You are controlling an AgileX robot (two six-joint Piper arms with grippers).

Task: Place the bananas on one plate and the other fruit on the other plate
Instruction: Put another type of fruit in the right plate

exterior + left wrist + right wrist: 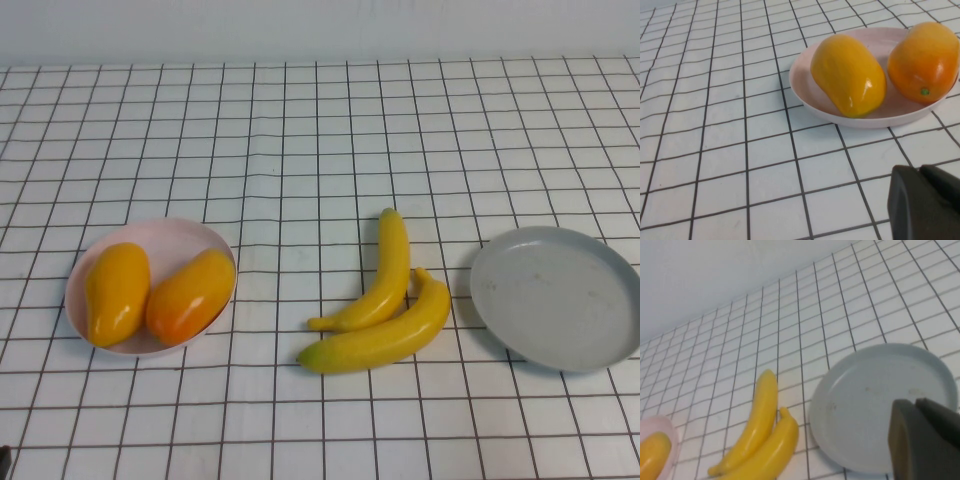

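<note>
Two orange-yellow mango-like fruits (117, 292) (190, 296) lie side by side on the pale pink plate (170, 229) at the left. Two yellow bananas (386, 275) (390, 340) lie on the table right of centre, touching, next to the empty grey-blue plate (560, 295). Only a dark tip of my left gripper shows in the high view, at the bottom left corner. In the left wrist view my left gripper (920, 172) is shut and empty, on the near side of the pink plate (805, 75) and its fruits (847, 75) (924, 60). In the right wrist view my right gripper (916, 405) is shut and empty, over the near part of the grey-blue plate (865, 400), with the bananas (760, 420) beside it.
The table is covered by a white cloth with a black grid (300, 130). A pale wall runs along the far edge (320, 30). The pink plate's edge and one fruit also show in the right wrist view (652, 457).
</note>
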